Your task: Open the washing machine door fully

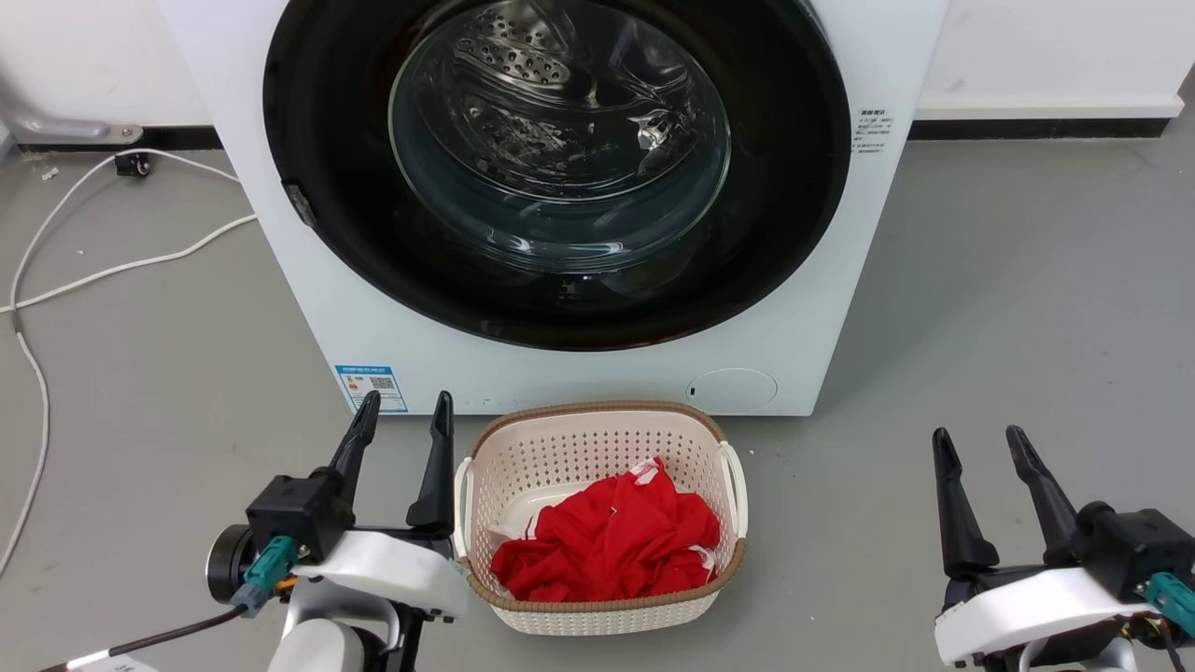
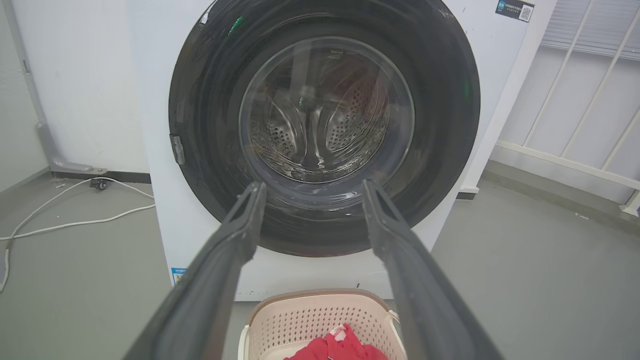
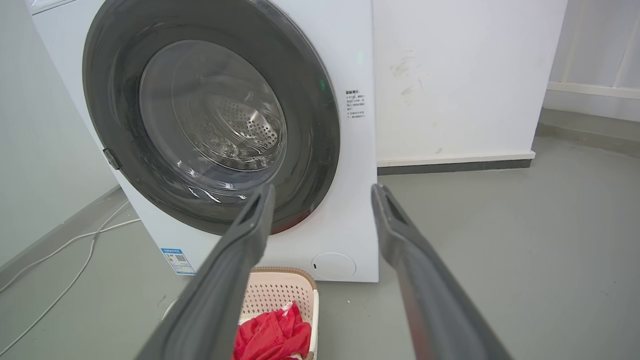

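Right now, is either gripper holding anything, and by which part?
Nothing is held: the left gripper and right gripper are both open, apart from the washing machine door.

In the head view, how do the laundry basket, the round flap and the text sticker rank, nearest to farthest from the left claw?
1. laundry basket, just right of the left claw.
2. round flap, low on the washing machine front, further right.
3. text sticker, high near the front's right edge.
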Robot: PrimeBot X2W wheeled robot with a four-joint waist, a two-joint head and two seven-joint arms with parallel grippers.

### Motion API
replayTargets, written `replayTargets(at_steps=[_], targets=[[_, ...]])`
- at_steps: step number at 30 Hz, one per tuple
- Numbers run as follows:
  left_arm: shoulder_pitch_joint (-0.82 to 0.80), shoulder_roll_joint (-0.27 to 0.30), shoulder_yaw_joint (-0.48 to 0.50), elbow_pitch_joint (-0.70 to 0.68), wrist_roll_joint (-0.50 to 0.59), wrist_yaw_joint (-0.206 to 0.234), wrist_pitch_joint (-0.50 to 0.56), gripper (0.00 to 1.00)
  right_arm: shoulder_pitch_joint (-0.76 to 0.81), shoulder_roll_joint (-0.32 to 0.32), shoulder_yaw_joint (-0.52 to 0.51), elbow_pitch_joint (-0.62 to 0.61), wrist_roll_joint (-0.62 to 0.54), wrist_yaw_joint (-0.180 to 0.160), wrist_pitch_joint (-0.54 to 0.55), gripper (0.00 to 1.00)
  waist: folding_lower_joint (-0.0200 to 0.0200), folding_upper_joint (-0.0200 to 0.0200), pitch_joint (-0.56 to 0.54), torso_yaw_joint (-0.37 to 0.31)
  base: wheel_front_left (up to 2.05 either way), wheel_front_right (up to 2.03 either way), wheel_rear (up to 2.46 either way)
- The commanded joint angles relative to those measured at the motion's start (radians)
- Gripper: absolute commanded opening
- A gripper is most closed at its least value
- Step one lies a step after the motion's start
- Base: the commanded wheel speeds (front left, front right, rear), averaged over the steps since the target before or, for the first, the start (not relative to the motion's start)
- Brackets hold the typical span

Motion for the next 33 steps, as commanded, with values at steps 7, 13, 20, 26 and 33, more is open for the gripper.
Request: replayTargets(at_steps=[7,13,20,26,33], targets=[[-0.014,0.009,-0.010,-0.015,0.075,0.008,-0.021,1.00,-0.004,0.002,0.008,-0.007,-0.060,0.000,-0.015,1.00,0.0000,0.0000,0.002,0.002,0.00,0.00,0.00],[-0.010,0.008,-0.015,-0.014,0.114,0.014,-0.032,1.00,-0.003,0.003,0.011,-0.005,-0.097,0.000,-0.021,1.00,0.0000,0.0000,0.003,0.006,0.00,0.00,0.00],[0.000,0.007,-0.020,-0.012,0.155,0.015,-0.046,1.00,0.000,0.003,0.015,-0.004,-0.136,0.000,-0.026,1.00,0.0000,0.0000,0.002,0.007,0.00,0.00,0.00],[0.009,0.005,-0.020,-0.008,0.168,0.020,-0.052,1.00,0.002,0.003,0.015,-0.006,-0.152,0.000,-0.027,1.00,0.0000,0.0000,0.003,0.008,0.00,0.00,0.00],[0.011,0.003,-0.018,-0.003,0.154,0.023,-0.051,1.00,0.000,0.003,0.012,0.003,-0.138,0.000,-0.024,1.00,0.0000,0.0000,0.006,0.009,0.00,0.00,0.00]])
